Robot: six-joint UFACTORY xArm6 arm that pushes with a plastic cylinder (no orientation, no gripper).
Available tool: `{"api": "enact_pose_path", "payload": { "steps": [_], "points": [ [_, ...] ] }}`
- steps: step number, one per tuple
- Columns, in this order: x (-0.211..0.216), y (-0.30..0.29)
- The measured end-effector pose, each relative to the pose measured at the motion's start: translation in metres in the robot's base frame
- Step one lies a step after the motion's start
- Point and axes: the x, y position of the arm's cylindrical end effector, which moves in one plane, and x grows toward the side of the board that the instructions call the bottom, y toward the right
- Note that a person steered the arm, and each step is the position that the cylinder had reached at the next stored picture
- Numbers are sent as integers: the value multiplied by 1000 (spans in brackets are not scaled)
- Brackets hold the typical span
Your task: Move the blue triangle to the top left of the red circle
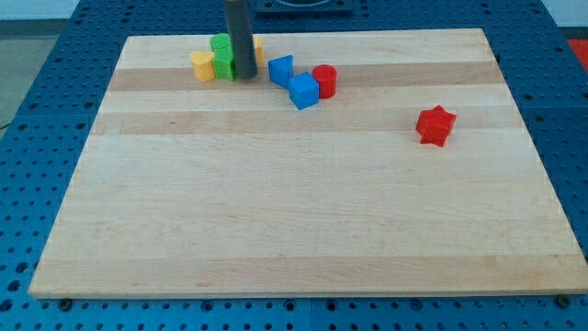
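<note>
Rod-ended, with no jaws to open or close, my tip [244, 77] is standing near the board's top edge, touching the green block [223, 64], left of the blue triangle [281, 70].

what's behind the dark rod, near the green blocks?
The dark rod covers part of the green blocks and most of an orange-yellow block peeking out at its right. The shapes of those hidden parts cannot be seen. A yellow block sits uncovered at left.
</note>
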Motion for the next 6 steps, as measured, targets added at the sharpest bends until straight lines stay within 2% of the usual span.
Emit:
{"api": "enact_pose_path", "payload": {
  "steps": [1,2,3,4,5,6],
  "points": [
    [-1,55],
    [43,112],
    [65,140],
    [51,104],
    [56,89],
    [36,67]
  ]
}}
